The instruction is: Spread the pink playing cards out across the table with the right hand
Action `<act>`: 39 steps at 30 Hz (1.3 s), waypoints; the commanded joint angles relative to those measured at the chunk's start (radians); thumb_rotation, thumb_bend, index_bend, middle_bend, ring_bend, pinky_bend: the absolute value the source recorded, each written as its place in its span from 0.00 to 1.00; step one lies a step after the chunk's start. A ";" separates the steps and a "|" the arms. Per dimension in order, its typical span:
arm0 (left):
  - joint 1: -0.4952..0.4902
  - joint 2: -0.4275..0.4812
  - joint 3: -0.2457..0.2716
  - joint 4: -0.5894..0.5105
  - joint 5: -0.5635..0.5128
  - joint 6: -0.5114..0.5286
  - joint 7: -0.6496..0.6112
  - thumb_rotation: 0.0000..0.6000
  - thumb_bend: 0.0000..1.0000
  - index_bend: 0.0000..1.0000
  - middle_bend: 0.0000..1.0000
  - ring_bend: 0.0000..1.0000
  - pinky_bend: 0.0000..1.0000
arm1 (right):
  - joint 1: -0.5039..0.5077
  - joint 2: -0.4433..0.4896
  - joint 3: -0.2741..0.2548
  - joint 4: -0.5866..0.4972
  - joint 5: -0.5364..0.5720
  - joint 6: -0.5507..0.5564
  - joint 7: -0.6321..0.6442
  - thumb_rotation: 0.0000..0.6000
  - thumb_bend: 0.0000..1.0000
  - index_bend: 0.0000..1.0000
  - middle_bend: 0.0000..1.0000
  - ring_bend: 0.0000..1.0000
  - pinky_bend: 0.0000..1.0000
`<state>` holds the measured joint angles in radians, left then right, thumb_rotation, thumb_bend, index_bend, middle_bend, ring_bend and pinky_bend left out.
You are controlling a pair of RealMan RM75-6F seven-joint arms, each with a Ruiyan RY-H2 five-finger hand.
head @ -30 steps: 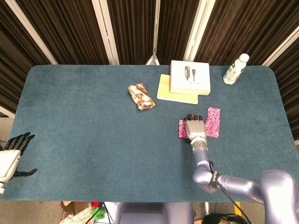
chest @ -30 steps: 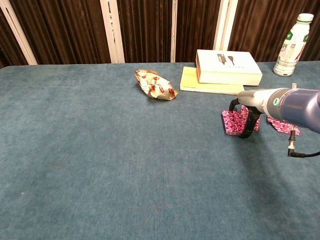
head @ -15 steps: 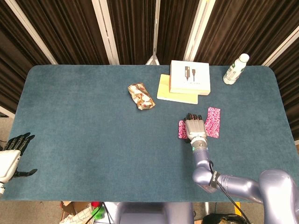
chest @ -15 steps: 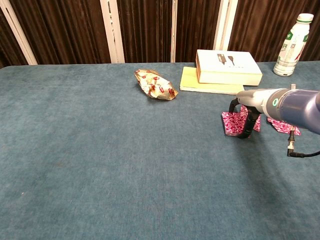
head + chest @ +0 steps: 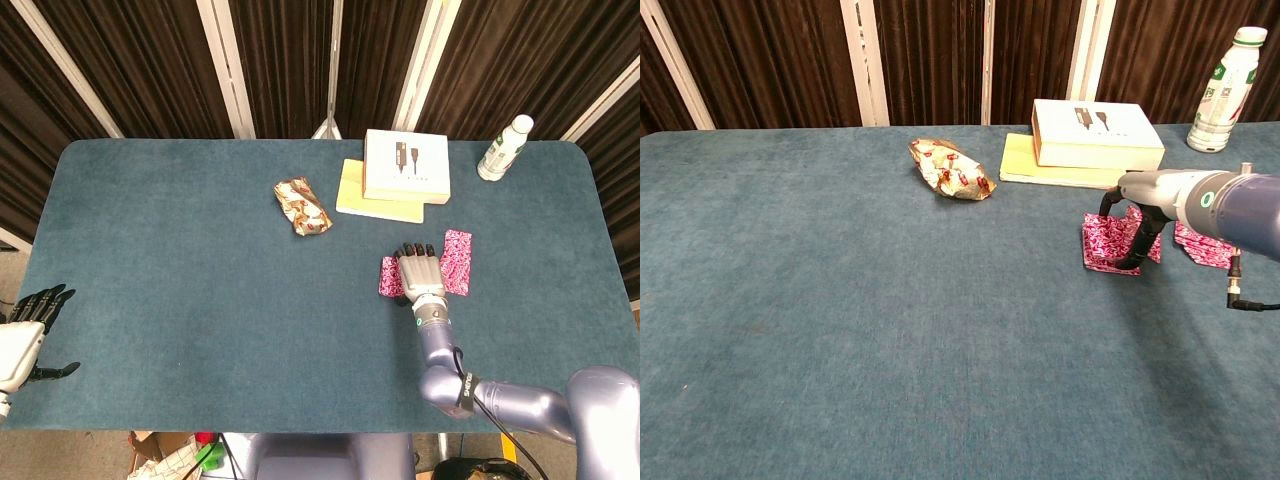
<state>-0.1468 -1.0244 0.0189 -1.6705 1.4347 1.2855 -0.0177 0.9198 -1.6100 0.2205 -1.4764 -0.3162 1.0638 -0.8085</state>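
The pink playing cards (image 5: 454, 262) (image 5: 1102, 243) lie fanned in a short band on the right part of the blue table (image 5: 180, 270). My right hand (image 5: 418, 270) (image 5: 1137, 232) is palm down over the band's left part, dark fingertips pressing on the cards. Pink cards show on both sides of it, one group at its left (image 5: 388, 277) and one at its right (image 5: 1203, 246). It is closing on a pink card. My left hand (image 5: 28, 328) hangs off the table's front left corner, fingers apart and empty; only the head view shows it.
Behind the cards lie a white box (image 5: 405, 164) (image 5: 1096, 133) on a yellow booklet (image 5: 350, 192). A crumpled snack wrapper (image 5: 301, 206) (image 5: 950, 169) sits left of them. A white bottle (image 5: 504, 147) (image 5: 1221, 91) stands at the back right corner.
My right hand has slid slightly to the right over the cards, with the left group of cards now a little further left. The left hand has not moved.
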 commanded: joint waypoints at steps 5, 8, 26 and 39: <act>0.002 -0.002 0.002 -0.002 0.008 0.008 0.006 1.00 0.01 0.00 0.00 0.00 0.00 | -0.027 0.033 -0.023 -0.141 -0.070 0.052 0.019 1.00 0.32 0.58 0.11 0.00 0.00; 0.002 -0.003 0.002 -0.002 0.011 0.010 0.008 1.00 0.01 0.00 0.00 0.00 0.00 | -0.026 0.021 -0.030 -0.164 -0.082 0.067 0.014 1.00 0.32 0.58 0.11 0.00 0.00; -0.001 -0.002 -0.003 0.010 0.003 0.003 -0.018 1.00 0.01 0.00 0.00 0.00 0.00 | 0.015 -0.140 -0.047 -0.189 -0.107 0.138 -0.059 1.00 0.32 0.50 0.11 0.00 0.00; 0.000 -0.002 -0.004 0.011 0.002 0.006 -0.018 1.00 0.01 0.00 0.00 0.00 0.00 | 0.013 -0.109 -0.053 -0.247 -0.095 0.176 -0.115 1.00 0.32 0.00 0.00 0.00 0.00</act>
<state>-0.1470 -1.0263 0.0148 -1.6597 1.4371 1.2916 -0.0355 0.9350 -1.7274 0.1700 -1.7138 -0.4160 1.2335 -0.9159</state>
